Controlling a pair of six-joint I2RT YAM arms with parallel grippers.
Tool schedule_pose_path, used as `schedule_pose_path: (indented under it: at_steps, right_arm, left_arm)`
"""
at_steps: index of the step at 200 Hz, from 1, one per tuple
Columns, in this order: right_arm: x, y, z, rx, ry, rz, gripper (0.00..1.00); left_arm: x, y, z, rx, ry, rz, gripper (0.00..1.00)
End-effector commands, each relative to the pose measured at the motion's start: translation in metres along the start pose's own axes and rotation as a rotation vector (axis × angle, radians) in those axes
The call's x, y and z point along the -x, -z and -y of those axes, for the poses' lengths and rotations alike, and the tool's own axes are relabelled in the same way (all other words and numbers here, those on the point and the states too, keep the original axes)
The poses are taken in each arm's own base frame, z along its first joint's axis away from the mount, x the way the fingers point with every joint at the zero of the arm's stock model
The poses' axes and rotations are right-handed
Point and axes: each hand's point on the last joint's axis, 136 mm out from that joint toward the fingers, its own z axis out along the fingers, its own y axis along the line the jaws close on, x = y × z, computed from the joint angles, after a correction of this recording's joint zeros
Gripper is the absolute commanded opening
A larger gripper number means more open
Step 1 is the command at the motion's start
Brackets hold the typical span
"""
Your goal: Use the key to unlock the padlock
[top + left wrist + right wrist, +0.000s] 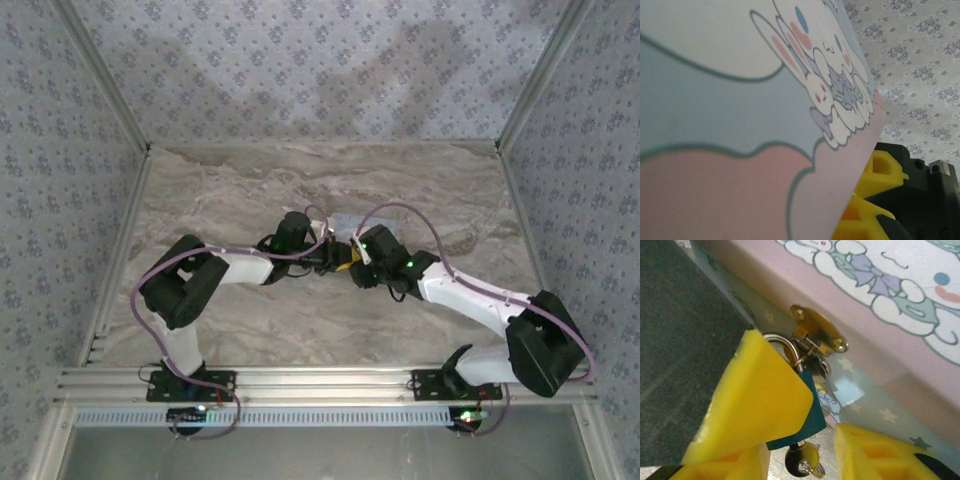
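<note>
The padlock (812, 410) is seen hanging upright from the tin's hasp (817, 332), the key (801, 459) at its 6 o'clock end, flanked by the half-released right claw (825, 425); the left claw (322, 258) is clenched.

Inventory on inspection: one table (300, 325), one cartoon-printed tin box (880, 335), one brass hasp (820, 332), one padlock (815, 415), one key (801, 458), two robot arms (240, 266) (470, 296).

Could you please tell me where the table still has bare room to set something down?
Bare table lies along the back wall, at the far right corner, and in the near strip between the two arm bases. The middle is crowded: both arms' jaws meet at the tin, with the padlock and key hanging there.
</note>
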Motion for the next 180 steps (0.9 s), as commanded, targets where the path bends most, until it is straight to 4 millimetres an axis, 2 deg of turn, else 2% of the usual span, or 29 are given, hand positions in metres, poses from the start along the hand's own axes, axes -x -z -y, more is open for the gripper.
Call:
schedule_pose_path:
  at_steps: [1, 21, 43, 68, 101, 128, 151, 163, 180]
  right_arm:
    - [0.008, 0.004, 0.002, -0.028, 0.024, 0.012, 0.36]
    - [0.01, 0.005, 0.003, -0.039, 0.035, 0.018, 0.29]
    - [0.011, 0.006, 0.004, -0.052, 0.046, 0.011, 0.29]
    - [0.009, 0.005, 0.0, -0.034, 0.067, -0.009, 0.13]
    - [0.001, 0.001, -0.012, 0.037, 0.066, -0.044, 0.03]
    - [-0.002, 0.0, -0.012, 0.035, 0.053, -0.047, 0.1]
    - [-0.008, -0.003, -0.012, 0.041, 0.033, -0.053, 0.11]
    - [-0.013, -0.007, -0.013, 0.049, 0.014, -0.064, 0.17]
    - [-0.021, -0.01, -0.015, 0.064, -0.018, -0.078, 0.3]
  left_arm:
    - [0.009, 0.007, 0.037, -0.082, -0.067, 0.008, 0.0]
    - [0.009, 0.006, 0.037, -0.082, -0.066, 0.004, 0.0]
    - [0.007, 0.006, 0.034, -0.075, -0.066, 0.001, 0.0]
    - [0.006, 0.006, 0.028, -0.061, -0.06, 0.0, 0.0]
    - [0.004, 0.006, 0.025, -0.058, -0.061, -0.002, 0.0]
    - [0.004, 0.006, 0.022, -0.045, -0.063, 0.001, 0.03]
    - [0.002, 0.006, 0.01, -0.012, -0.052, 0.002, 0.07]
    - [0.0, 0.006, 0.001, 0.011, -0.047, 0.006, 0.08]
    - [-0.004, 0.007, -0.014, 0.05, -0.036, 0.009, 0.08]
